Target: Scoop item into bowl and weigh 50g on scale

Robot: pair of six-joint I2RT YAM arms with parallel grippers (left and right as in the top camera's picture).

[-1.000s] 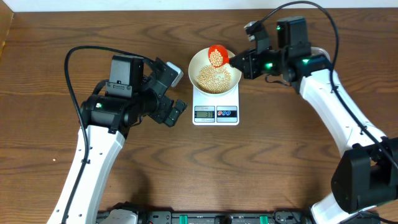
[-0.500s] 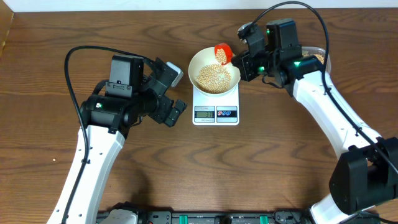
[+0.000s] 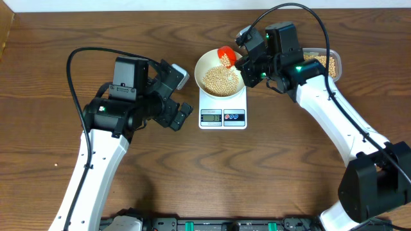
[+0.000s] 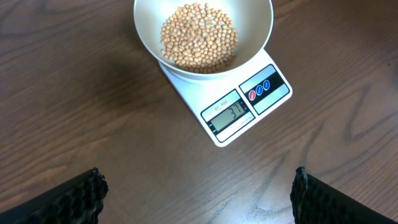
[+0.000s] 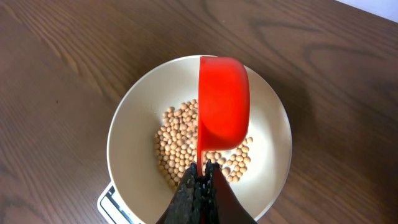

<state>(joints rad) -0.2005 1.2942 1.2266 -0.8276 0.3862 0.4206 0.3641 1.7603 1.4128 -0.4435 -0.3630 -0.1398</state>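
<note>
Bowl [image 5: 134, 134] — below scoop [image 5: 222, 102] in right end effector [image 5: 200, 172]

Dark wood-grain table [image 3: 289, 167], even light

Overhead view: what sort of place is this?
Probably a robot test bench: white robot arms, left and right, at a brown wooden table, with a white digital scale under a round white bowl.

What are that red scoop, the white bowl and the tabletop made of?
Red scoop: probably plastic, smooth with uniform colour and soft sheen. White bowl: smooth and matte, plastic or ceramic; unclear which. Tabletop: wood or wood-look laminate, dark brown grain lines.
</note>
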